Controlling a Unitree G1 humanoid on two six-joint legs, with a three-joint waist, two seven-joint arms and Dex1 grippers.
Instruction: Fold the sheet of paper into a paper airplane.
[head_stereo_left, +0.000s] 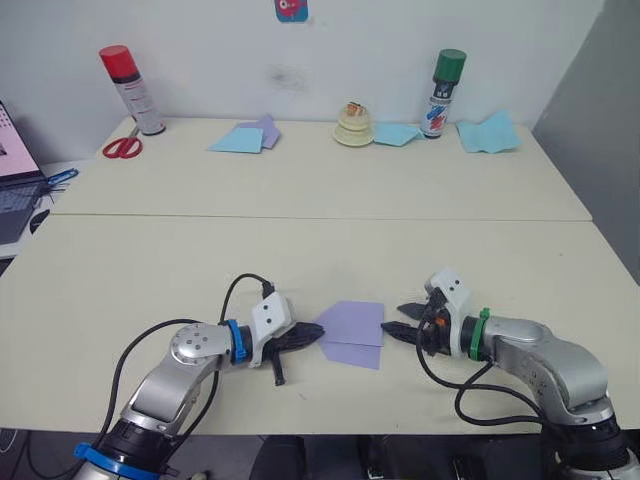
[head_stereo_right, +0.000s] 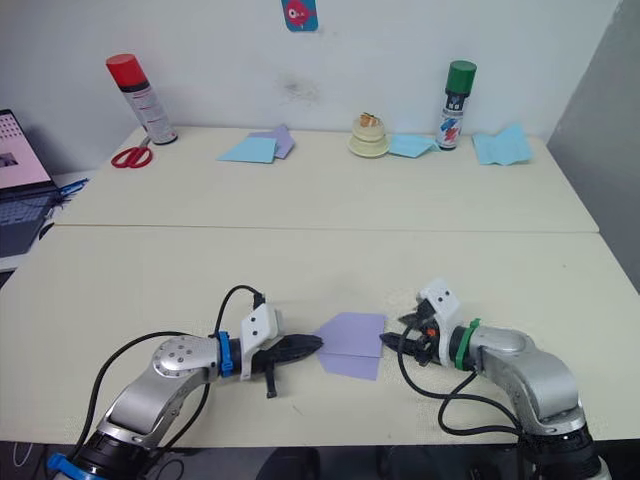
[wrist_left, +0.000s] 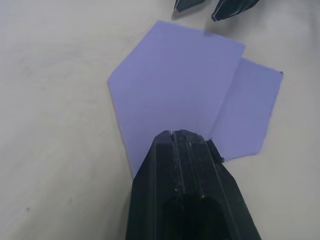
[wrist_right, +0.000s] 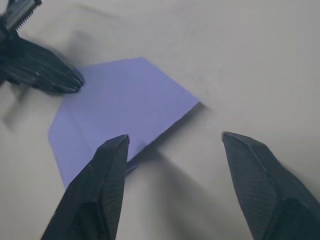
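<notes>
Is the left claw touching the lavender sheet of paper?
Touching. In the left wrist view the shut left claw lies on the folded sheet of paper at its near edge, overlapping it with no gap.

The left gripper (wrist_left: 187, 136), fingers pressed together, rests its tip on the folded sheet of paper (wrist_left: 175, 90). The right gripper's fingertips (wrist_left: 190, 5) stand apart just beyond the paper's far edge.

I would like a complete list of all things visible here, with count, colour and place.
sheet of paper: 1, lavender, partly folded, near table between the grippers
spray cans: 2, red-capped far left, green-capped far right
scissors: 1, red, beside red-capped can
light blue papers: several, far edge
cream stack: 1, far centre
laptop: 1, left edge
tables: 2, cream
left gripper: shut, tip on the sheet
right gripper: open, beside the sheet
</notes>
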